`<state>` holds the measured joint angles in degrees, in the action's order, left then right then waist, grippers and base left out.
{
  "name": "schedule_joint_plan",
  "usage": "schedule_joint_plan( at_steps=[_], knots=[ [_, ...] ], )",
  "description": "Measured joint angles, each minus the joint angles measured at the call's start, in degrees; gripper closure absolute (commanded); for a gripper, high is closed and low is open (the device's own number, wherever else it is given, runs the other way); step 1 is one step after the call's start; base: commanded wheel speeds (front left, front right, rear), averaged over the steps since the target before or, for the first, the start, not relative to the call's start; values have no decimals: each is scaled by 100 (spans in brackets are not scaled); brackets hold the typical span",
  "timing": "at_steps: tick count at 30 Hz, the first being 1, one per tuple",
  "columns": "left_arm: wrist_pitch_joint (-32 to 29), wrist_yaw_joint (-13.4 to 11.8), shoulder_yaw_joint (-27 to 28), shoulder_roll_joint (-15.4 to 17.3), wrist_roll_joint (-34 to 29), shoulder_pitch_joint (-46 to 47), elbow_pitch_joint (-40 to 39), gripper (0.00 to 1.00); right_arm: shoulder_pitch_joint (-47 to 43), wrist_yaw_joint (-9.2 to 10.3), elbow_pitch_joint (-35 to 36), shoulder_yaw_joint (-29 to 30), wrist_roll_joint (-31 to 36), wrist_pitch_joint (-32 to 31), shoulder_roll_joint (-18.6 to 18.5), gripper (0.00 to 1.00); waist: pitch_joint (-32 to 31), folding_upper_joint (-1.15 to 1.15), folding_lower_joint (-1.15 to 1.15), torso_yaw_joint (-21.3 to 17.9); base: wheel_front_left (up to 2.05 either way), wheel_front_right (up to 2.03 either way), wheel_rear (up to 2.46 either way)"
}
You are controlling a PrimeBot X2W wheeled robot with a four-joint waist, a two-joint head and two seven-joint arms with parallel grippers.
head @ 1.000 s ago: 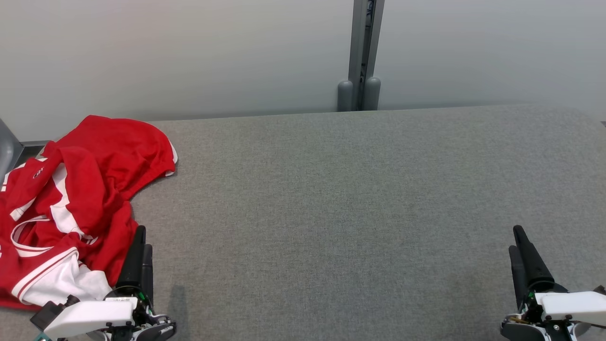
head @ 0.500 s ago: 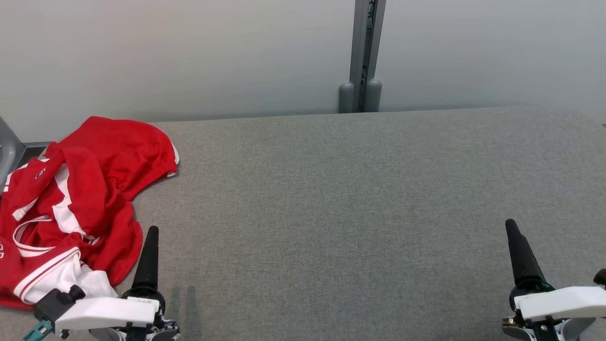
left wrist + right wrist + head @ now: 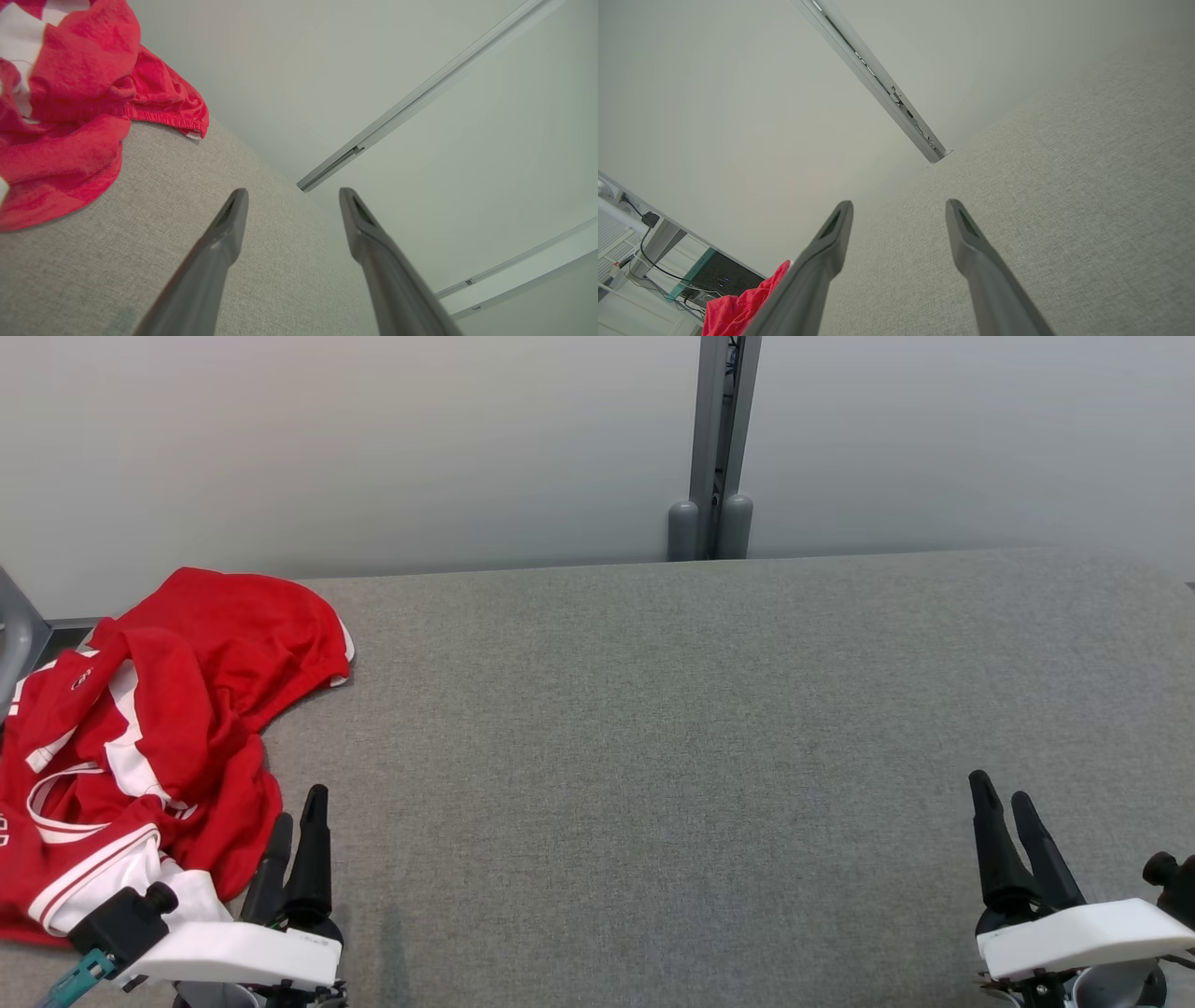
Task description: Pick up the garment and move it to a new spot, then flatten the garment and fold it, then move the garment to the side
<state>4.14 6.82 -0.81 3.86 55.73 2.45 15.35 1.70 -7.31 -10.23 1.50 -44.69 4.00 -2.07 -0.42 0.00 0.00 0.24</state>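
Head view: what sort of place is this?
Probably a lab or test cell: a grey felt-covered table, plain partition panels joined by a metal post, and cabled equipment beside it.

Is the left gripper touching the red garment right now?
Apart. The left wrist view shows the left gripper with open jaws over bare grey tabletop, a strip of it separating them from the red garment.

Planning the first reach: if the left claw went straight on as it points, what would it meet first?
Not the garment, lying to its left. The open left claw points along bare grey table toward the back wall; the way looks free until there, though depth is unclear.
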Motion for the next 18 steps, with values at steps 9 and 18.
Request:
schedule_joint_plan(
  at_steps=[9, 18],
  knots=[
    [153, 15, 76, -3, -844, -105, -67, 0, -52, 0, 37, -78, 717, 160, -8, 0, -7, 0, 0, -18, 0, 0, 0],
    [303, 25, 136, -24, -1488, -162, -118, 0, -74, 0, 147, -57, 1402, 310, -16, 0, -20, 0, 0, -29, 0, 0, 0]
  ],
)
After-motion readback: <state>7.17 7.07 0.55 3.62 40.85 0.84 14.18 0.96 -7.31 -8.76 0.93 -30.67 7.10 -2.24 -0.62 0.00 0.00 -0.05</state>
